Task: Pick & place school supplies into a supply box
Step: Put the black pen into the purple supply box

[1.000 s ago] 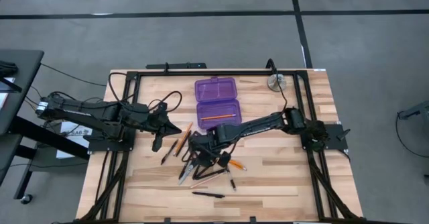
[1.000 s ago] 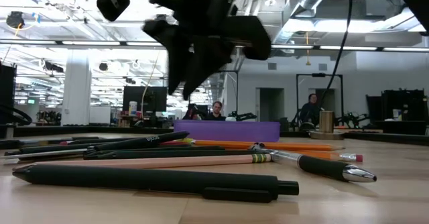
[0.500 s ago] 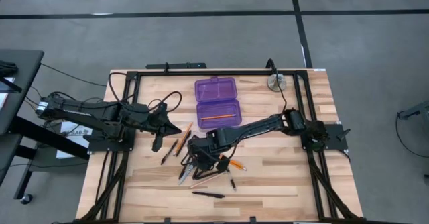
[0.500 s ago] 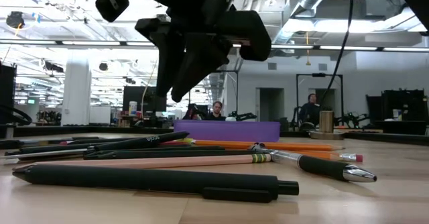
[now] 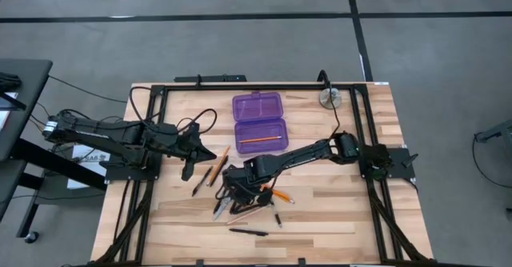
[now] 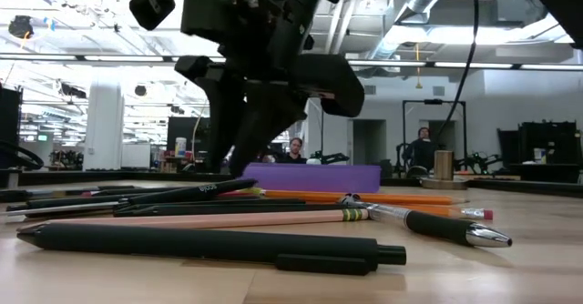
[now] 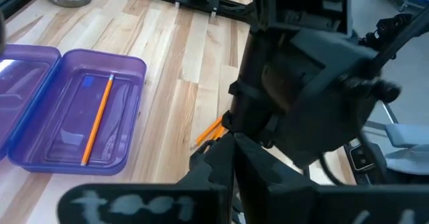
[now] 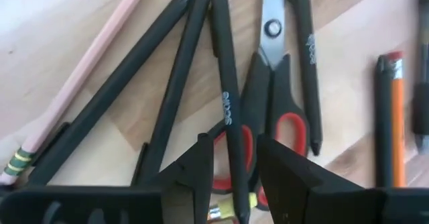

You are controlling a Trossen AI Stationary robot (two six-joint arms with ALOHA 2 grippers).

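Scissors [image 8: 268,127], one pair with red-and-black handles, lay in the pile of pens and pencils at the centre of the wooden table [image 5: 336,219] as I watched from my station. The right gripper [image 5: 230,193] was low over that pile, its two fingers [image 8: 198,160] apart on either side of one slim black pen [image 8: 225,83]; I could not tell whether they touched it. In the right wrist view I counted four black pens fanned across the middle of the frame, a pale pencil [image 8: 87,70] running along the left edge, and an orange pencil [image 8: 397,117] beside another dark pen at the right edge.

The purple supply box [image 5: 258,120] sat open in the upper middle of the high view, well apart from the pile, with its lid folded back toward the top of the frame. One orange pencil [image 7: 97,120] lay inside the tray. One black pen [image 5: 248,232] lay alone at the lower centre of the high view, and one orange pencil and two black pens lay left of the pile.

The left gripper [image 5: 190,171] waited at the table's left side, fingers together and holding nothing. One round metal disc [image 5: 329,98] stood near the table's upper right corner. In the low view, two people [image 6: 295,149] sat in the room beyond the table.
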